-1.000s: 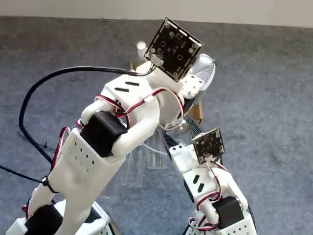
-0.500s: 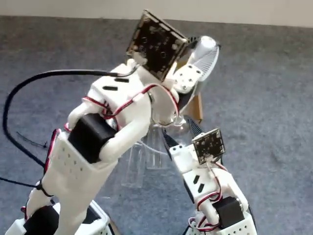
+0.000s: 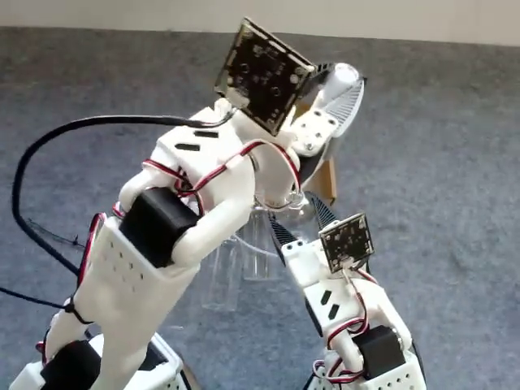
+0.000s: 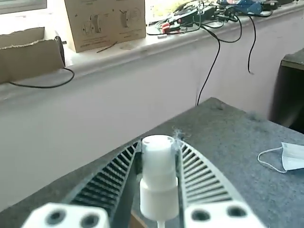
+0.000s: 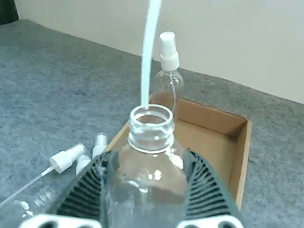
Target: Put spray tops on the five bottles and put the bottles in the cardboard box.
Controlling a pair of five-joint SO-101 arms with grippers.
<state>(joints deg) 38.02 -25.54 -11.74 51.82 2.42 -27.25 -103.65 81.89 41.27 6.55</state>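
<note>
Up and a bit to the side went the left arm since a second ago, and the spray top (image 3: 344, 73) went up with it. The right arm has stayed put.

The left tool (image 4: 159, 145) is squeezed shut on the spray top, holding it high. The right tool (image 5: 146, 159) hugs the clear bottle (image 5: 147, 166) on both sides and keeps it standing up.

The top is right over the bottle's mouth. Its thin white tube (image 5: 148, 52) hangs almost straight down, and its tip looks to be just inside the mouth. So I think the next move is straight down, with the tube kept upright so it does not catch the rim.

The cardboard box (image 5: 213, 114) lies just behind the held bottle. A second bottle (image 5: 167, 80), with its top on, stands at the box's far edge, close behind the tube. Loose spray tops (image 5: 66, 159) lie on the bench (image 5: 52, 85) beside the box. Over the bottle there is open room.
</note>
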